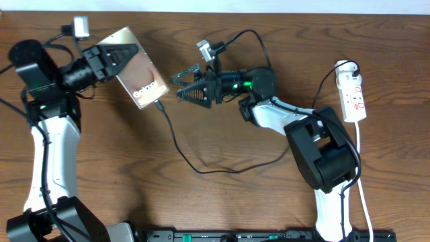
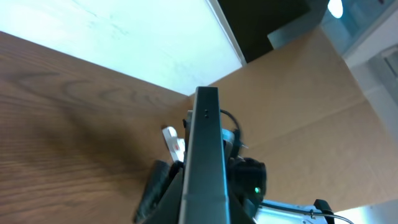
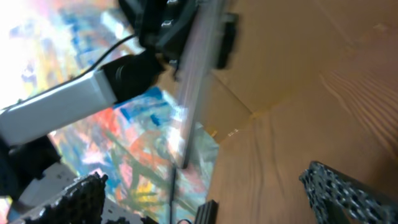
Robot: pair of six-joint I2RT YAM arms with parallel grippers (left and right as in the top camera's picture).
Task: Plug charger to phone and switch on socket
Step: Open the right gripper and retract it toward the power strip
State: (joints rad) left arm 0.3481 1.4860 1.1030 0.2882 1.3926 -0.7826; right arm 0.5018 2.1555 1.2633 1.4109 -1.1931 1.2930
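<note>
Our left fingers [image 1: 113,52] are clamped on the phone [image 1: 142,75], holding it by one end at the left part of the table [image 1: 222,141]. Our right fingers [image 1: 190,74] stand spread apart just beside the phone, gripping nothing. The charger [image 1: 176,144] touches the phone's near end with its plug tip, and its cable trails rightward. The socket [image 1: 354,97] lies at the far right, well apart.

My left arm [image 1: 50,151] and right arm [image 1: 279,113] wear glossy white shells between bulky black joints. My left gripper [image 1: 115,56] is matte black; my right gripper [image 1: 180,87] has black triangular fingers [image 3: 348,193] with a honeycomb mesh. A small grey camera [image 1: 80,27] tops each wrist, thin black cables [image 1: 254,35] loop behind, and a green light [image 1: 235,84] glows on my right wrist
</note>
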